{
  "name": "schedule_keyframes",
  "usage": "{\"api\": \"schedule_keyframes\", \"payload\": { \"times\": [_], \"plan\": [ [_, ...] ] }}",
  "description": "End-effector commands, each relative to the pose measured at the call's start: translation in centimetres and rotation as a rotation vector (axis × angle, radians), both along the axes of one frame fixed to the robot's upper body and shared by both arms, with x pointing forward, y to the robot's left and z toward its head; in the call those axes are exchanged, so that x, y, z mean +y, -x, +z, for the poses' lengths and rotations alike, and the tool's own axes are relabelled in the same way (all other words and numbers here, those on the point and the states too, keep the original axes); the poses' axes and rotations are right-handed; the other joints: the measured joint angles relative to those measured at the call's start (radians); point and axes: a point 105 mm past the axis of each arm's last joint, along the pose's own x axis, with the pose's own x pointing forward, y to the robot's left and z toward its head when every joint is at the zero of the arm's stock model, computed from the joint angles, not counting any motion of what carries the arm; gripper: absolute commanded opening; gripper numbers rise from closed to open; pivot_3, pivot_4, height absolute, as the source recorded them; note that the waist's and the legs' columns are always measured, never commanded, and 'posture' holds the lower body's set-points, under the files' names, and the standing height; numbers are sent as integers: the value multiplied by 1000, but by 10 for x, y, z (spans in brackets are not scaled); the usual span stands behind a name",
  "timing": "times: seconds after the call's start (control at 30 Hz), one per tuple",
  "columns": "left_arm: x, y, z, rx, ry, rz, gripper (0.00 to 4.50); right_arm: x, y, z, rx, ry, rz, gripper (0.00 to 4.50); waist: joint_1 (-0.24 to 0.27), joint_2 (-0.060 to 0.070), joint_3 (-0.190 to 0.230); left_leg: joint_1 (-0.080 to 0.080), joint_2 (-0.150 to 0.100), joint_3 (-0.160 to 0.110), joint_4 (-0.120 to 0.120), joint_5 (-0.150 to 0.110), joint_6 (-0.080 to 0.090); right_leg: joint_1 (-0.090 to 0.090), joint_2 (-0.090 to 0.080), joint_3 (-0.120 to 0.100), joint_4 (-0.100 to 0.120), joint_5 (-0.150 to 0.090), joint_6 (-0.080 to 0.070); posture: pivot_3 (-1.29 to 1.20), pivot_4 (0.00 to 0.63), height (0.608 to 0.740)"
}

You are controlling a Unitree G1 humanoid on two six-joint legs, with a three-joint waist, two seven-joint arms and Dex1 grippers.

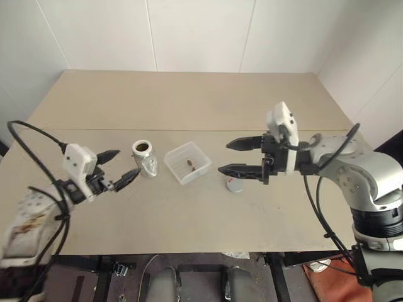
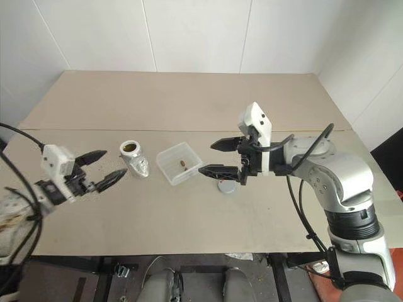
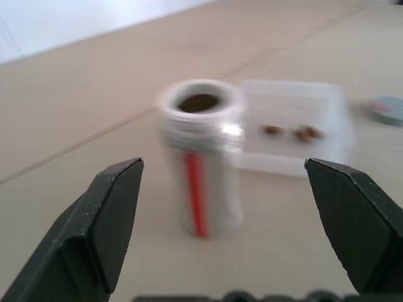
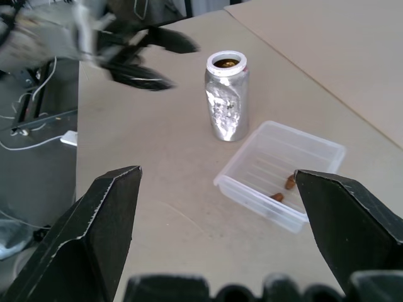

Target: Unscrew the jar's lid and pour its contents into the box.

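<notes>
Left eye view: jar (image 1: 144, 157) stands uncapped on the desk (image 1: 189, 100) beside the box (image 1: 187, 162), both grippers' jaws wide and empty, lid (image 1: 234, 184) lying off; pouring looks done.

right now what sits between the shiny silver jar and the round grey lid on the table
The square translucent plastic box, holding a few brown bits, lies between the open silvery jar and the grey lid, as the left eye view shows.
</notes>
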Motion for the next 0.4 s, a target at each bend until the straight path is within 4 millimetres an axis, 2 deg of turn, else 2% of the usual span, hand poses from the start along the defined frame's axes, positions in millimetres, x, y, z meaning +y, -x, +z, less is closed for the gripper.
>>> {"api": "schedule_keyframes", "payload": {
  "times": [0.03,0.2,0.4],
  "plan": [
    [-5,27,37,-88,-29,-136,4461,-17,-2,7,-75,5,-23,4500,3,0,0,0,0,0,0,0,0,0,0,0,0,0,-1,0,150,740],
    [3,43,46,-70,-74,-258,4461,-41,-4,-9,-147,15,-50,4500,15,0,0,1,-1,4,0,0,0,1,0,-1,-1,-2,-1,0,150,740],
    [3,41,37,-87,-86,-262,4461,-54,-2,-25,-114,53,-94,4500,14,0,0,1,0,5,-1,0,0,0,2,0,-1,-2,-2,0,150,740]
  ]
}}
